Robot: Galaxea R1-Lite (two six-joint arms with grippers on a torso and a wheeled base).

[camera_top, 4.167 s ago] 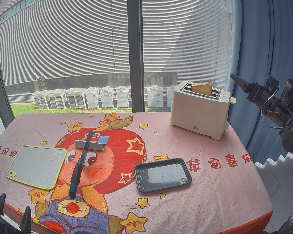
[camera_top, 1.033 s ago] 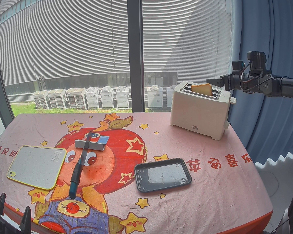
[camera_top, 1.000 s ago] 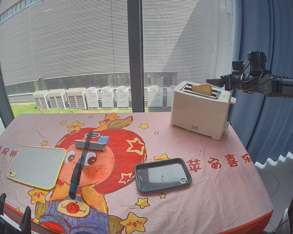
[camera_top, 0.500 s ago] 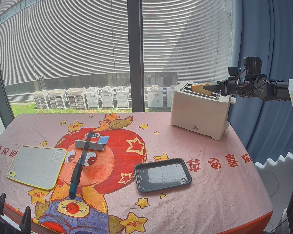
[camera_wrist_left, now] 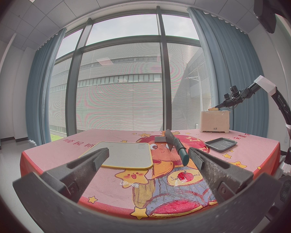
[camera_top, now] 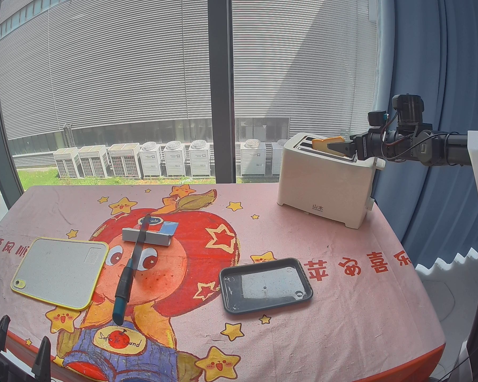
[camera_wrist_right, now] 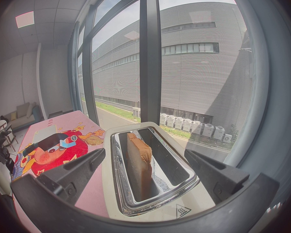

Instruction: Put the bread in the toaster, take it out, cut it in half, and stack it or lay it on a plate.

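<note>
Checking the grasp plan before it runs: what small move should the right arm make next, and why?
Probably ease the right gripper slightly down over the bread. It is open just above the toaster, and the slice stands upright in the slot, lined up with the gap but not yet gripped.

Right pincer (camera_wrist_right: pixel 144 154) gapes, held out level; left pincer (camera_wrist_left: pixel 148 151) gapes low.
</note>
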